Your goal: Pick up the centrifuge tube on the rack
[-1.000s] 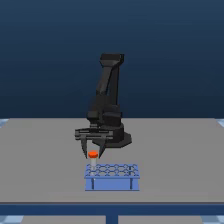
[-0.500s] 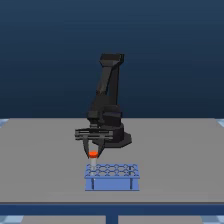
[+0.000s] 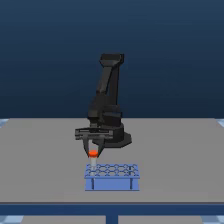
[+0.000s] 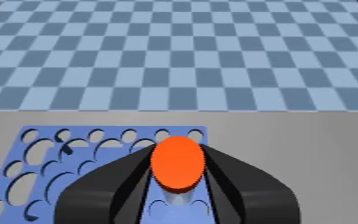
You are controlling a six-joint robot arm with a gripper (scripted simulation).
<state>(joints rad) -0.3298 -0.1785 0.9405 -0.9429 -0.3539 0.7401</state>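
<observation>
The gripper (image 3: 93,150) is seen closed around the centrifuge tube (image 3: 93,154), its two dark fingers (image 4: 113,182) pressed against either side of the orange-red cap (image 4: 177,162). In the exterior view the tube is held upright, cap uppermost between the fingertips, with its pale lower body reaching down into the rack (image 3: 111,176). The tube's tip is down in a hole of the rack, at the end of the rack toward the exterior view's left. In the wrist view the rack's rows of round holes (image 4: 64,150) are seen directly beneath and beside the gripper. The light-blue rack is set flat on the grey worktop (image 3: 40,160). Behind the rack, the black arm (image 3: 107,100) is seen rising from its base (image 3: 117,137), which stands on the worktop farther back than the rack.
</observation>
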